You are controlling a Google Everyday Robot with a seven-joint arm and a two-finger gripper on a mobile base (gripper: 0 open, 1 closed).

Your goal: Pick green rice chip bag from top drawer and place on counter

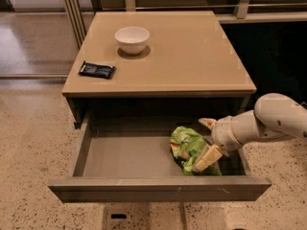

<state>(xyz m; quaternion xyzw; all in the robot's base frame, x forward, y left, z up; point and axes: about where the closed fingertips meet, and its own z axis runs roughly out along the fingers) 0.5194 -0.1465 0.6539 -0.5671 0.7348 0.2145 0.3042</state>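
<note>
The green rice chip bag (pixel 186 146) lies crumpled on the bare grey floor of the open top drawer (pixel 158 188), at its right side. My gripper (pixel 207 141) reaches into the drawer from the right, its fingers spread open. One cream fingertip (pixel 207 158) rests at the bag's front right edge, the other (pixel 207 123) sits behind the bag's far right side. The bag lies between and just left of them. The tan counter (pixel 192 51) above holds no bag.
A white bowl (pixel 132 38) stands on the counter at the back left. A small flat black packet (pixel 97 70) lies near the counter's left front edge. Speckled floor surrounds the cabinet; a railing runs behind it.
</note>
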